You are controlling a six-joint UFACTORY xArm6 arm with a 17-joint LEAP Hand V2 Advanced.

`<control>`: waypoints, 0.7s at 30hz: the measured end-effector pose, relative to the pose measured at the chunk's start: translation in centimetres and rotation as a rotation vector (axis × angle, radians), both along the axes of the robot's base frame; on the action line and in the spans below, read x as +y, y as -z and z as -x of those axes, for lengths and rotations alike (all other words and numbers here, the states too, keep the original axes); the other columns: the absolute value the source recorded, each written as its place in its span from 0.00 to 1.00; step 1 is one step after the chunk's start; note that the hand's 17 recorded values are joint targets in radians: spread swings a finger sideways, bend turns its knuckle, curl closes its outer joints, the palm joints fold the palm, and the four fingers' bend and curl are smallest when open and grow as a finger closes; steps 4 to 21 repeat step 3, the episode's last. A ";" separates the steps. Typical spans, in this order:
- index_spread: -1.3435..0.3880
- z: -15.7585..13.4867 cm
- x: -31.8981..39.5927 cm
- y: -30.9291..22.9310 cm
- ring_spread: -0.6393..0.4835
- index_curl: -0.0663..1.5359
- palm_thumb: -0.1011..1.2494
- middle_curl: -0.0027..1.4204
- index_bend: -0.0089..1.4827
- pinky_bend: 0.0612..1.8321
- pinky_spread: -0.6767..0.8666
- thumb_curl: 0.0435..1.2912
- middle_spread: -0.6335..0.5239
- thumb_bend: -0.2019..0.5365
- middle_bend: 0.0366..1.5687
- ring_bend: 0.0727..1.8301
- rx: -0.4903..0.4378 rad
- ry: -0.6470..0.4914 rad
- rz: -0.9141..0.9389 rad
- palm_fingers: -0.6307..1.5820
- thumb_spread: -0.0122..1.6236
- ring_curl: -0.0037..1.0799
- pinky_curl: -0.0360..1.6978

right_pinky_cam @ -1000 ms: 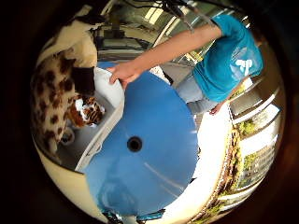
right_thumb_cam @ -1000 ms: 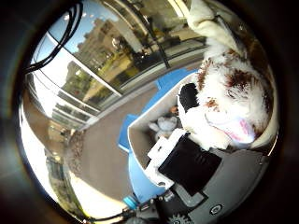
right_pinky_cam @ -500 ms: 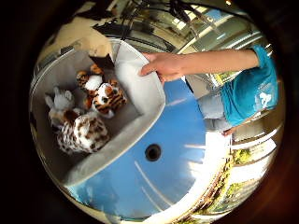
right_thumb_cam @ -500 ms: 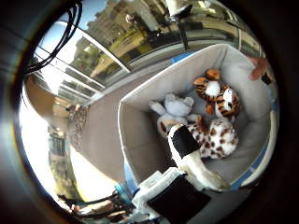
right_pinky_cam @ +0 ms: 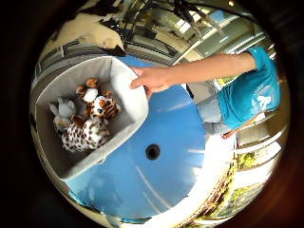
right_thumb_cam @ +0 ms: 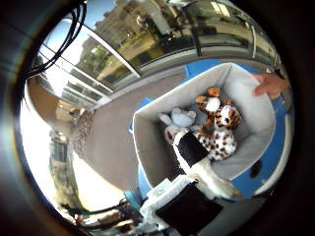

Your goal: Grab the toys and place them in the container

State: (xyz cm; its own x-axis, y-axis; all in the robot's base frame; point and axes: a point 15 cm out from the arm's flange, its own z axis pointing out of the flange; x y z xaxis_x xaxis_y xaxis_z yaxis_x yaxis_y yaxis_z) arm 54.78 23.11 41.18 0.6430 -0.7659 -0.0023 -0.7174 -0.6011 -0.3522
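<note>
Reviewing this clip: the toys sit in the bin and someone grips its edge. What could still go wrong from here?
1. A person's hand grips the rim of the grey fabric container below the robot hand; any descent risks contact.
2. The container sits at the edge of the round blue table; a tug might tip it.
3. The spotted plush leopard lies topmost and may spill out.

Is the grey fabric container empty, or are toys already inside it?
Not empty. The grey fabric container holds a spotted leopard plush, a striped tiger plush and a grey plush on its bottom.
</note>
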 end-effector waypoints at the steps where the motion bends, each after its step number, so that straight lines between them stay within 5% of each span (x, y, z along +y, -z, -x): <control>1: 0.52 1.2 -0.8 -1.1 0.79 0.29 0.44 0.25 0.13 0.54 0.75 0.28 0.55 0.23 0.09 0.28 0.014 0.000 0.006 0.30 0.70 0.27 0.23; 3: 0.52 3.9 -2.8 -3.1 0.79 0.29 0.44 0.25 0.14 0.54 0.75 0.27 0.55 0.23 0.09 0.28 0.050 0.007 0.020 0.31 0.71 0.26 0.23; 21: 0.52 3.9 -2.8 -3.1 0.79 0.29 0.44 0.25 0.14 0.54 0.75 0.27 0.55 0.23 0.09 0.28 0.050 0.007 0.020 0.31 0.71 0.26 0.23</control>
